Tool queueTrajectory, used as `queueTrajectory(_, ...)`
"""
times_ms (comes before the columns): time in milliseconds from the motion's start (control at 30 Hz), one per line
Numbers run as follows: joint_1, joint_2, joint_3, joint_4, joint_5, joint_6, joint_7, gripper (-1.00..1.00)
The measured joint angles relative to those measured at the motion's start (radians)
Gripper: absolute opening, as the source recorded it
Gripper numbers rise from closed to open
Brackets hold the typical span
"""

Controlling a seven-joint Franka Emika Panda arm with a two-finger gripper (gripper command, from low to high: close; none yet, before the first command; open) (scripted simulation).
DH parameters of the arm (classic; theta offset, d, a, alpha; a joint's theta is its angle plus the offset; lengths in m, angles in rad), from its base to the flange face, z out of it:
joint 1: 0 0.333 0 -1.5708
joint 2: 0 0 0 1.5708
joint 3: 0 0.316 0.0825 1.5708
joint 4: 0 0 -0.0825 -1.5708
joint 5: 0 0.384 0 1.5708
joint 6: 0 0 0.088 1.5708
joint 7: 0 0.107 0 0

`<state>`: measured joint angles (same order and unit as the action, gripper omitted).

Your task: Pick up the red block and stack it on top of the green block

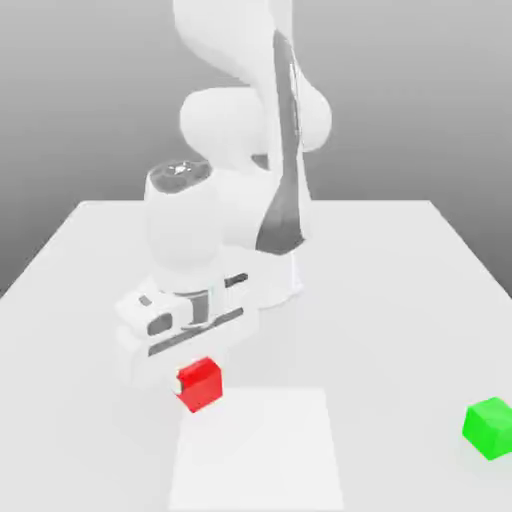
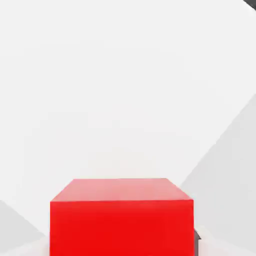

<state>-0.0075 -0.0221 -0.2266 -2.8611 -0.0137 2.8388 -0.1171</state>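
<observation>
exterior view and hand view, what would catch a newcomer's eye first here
The red block stands out first, bright against the pale table, sitting right under the lowered white arm's gripper, which is shut on it. In the hand view the same block looms large and close. Next is the green block, alone far off at the exterior view's right edge.

On the white table: one red cube block, one green cube block, one white robot arm.
</observation>
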Motion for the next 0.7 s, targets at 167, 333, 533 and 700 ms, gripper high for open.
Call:
queueTrajectory(167,0.197,0.031,0.117,0.137,-0.041,-0.105,0.120,-1.00)
queueTrajectory(333,0.419,0.115,0.243,0.314,-0.037,-0.199,0.228,-1.00)
queueTrajectory(533,0.555,0.262,0.340,0.451,-0.046,-0.192,0.320,-1.00)
queueTrajectory(700,0.568,0.329,0.333,0.459,-0.063,-0.134,0.335,1.00)
